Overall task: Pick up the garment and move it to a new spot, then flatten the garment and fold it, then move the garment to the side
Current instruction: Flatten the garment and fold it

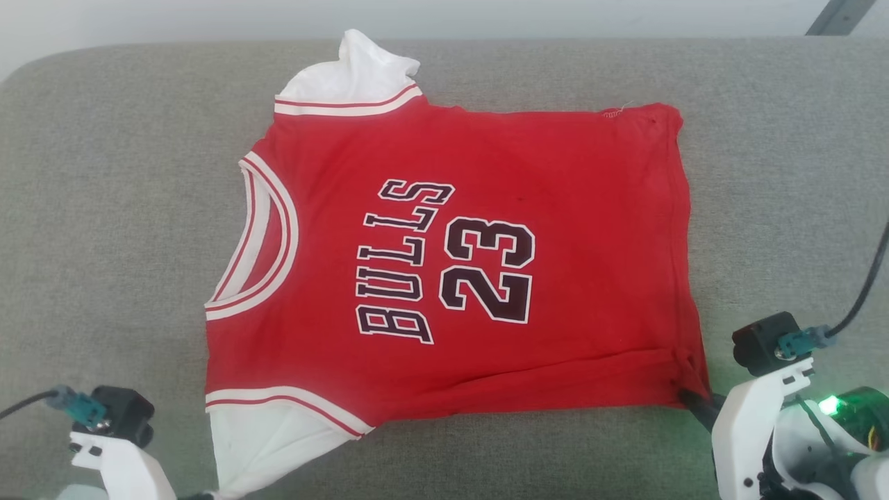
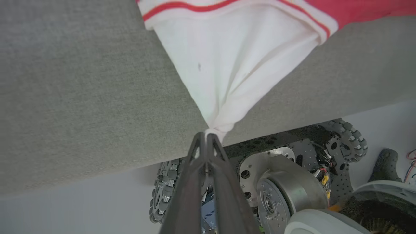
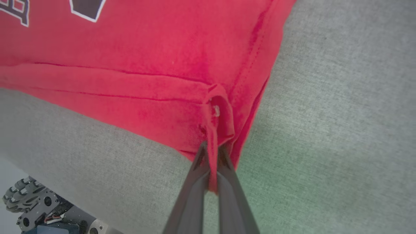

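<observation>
Red garment [image 1: 451,264] lay spread on the grey bench [image 1: 104,208]. The left tool [image 2: 206,134] was pinched on its near white sleeve. The right tool [image 3: 212,148] clamped the near hem corner, tips half buried in cloth.

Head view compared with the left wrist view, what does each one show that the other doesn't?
From the head view you get the whole red jersey spread on the grey cushion, its BULLS 23 lettering, the neckline, and the right gripper at the near hem corner. From the left wrist view you get the left gripper shut on the bunched tip of the white sleeve, plus the robot's wheeled base past the cushion edge. Both share that near white sleeve, its striped trim and the grey cushion.
</observation>
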Robot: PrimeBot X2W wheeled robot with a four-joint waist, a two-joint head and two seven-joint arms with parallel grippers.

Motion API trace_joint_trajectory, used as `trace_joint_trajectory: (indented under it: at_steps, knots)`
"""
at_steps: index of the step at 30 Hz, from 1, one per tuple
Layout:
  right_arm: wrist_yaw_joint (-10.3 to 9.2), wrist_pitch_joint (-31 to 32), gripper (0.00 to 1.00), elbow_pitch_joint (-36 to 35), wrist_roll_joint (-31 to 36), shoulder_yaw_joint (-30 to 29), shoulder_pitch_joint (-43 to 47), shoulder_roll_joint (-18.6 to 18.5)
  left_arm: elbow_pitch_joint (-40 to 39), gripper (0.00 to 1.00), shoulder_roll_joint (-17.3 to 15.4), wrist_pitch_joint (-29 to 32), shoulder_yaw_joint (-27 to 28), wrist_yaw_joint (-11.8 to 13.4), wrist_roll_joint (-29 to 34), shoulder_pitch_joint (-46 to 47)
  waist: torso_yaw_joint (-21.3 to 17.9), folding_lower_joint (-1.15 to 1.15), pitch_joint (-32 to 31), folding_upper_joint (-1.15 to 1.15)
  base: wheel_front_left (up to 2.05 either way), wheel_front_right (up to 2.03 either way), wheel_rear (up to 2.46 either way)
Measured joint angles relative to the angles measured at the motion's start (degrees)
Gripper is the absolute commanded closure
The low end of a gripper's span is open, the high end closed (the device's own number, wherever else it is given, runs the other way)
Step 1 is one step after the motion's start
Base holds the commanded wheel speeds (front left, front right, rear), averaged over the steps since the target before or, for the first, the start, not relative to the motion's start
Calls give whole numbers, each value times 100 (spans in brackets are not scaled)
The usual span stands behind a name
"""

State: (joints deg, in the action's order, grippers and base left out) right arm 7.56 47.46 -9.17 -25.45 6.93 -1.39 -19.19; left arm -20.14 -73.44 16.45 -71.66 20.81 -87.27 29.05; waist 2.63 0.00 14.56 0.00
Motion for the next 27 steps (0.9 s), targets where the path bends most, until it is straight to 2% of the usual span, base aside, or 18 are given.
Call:
trace_joint_trajectory:
  at_steps: [9, 15, 18, 19, 23, 25, 26, 27]
  knots:
    - [-1, -198, 100, -365, 42, -216, 7, 312, -123, 100, -417, -181, 488, 23, 726, 725, -163, 0, -21, 0, 0, 0, 0]
    - [-1, -377, 100, -376, 244, -302, -514, 541, 183, 100, -493, 93, 931, -257, 1355, 1579, -326, 0, 19, 0, 0, 0, 0]
    - [-1, -470, 100, -235, 298, -279, -860, 604, 556, 100, -310, 301, 1089, -593, 1730, 2064, -398, 0, 79, 0, 0, 0, 0]
    - [-1, -514, 100, -102, 342, -260, -1116, 677, 909, 100, -94, 405, 1147, -870, 1946, 2339, -437, 0, 139, 0, 0, 0, 0]
    - [-2, -623, 100, 260, 472, -203, -1664, 777, 1830, 100, 464, 582, 1184, -1444, 2203, 2858, -502, 0, 315, 0, 0, 0, 0]
    - [-2, -690, 100, 477, 591, -142, -1928, 793, 2317, 100, 761, 634, 1177, -1685, 2292, 3054, -529, 0, 417, 0, 0, 0, 0]
    - [-2, -690, 100, 477, 591, -142, -1928, 793, 2317, 100, 761, 634, 1177, -1685, 2292, 3054, -529, 0, 417, 0, 0, 0, 0]
    - [-2, -738, 100, 622, 605, -136, -2061, 808, 2562, 100, 904, 667, 1161, -1812, 2315, 3132, -542, 0, 469, 0, 0, 0, 0]
